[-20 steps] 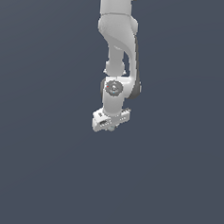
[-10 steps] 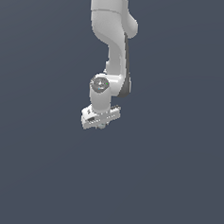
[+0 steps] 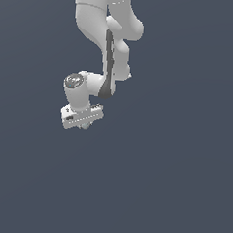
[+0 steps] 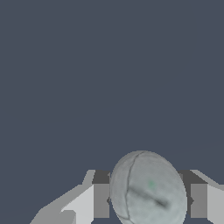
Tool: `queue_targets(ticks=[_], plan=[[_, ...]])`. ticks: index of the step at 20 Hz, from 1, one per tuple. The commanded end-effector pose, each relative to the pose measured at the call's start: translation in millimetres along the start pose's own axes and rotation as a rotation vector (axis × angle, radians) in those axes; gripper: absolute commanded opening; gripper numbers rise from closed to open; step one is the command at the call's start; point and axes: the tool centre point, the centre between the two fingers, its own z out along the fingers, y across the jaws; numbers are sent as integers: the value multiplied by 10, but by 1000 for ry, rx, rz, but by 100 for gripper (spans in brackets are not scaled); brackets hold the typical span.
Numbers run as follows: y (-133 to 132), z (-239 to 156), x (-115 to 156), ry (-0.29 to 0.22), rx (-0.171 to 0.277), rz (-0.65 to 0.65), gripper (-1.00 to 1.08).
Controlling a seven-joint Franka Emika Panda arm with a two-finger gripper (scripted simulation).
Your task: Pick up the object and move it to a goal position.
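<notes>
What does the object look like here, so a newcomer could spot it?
Follow the white arm down to the gripper at its tip. The object sits between the two fingers, a pale grey-green ball with dark seam-like lines. It is the only rounded, mottled thing there; the fingers are flat and blocky.

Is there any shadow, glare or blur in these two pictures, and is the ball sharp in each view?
Exterior view: flat even light, no cast shadow, no glare; the ball is a tiny, indistinct speck under the gripper. Wrist view: the ball is large and sharp, softly shaded, cut by the picture's edge, between the fingers.
</notes>
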Motion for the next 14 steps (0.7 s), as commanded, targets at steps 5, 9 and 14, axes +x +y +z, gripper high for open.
queue_targets(ticks=[5, 9, 14], plan=[[461, -52, -297, 0, 0, -2, -100], [624, -70, -393, 0, 0, -2, -100], [691, -73, -420, 0, 1, -2, -100]])
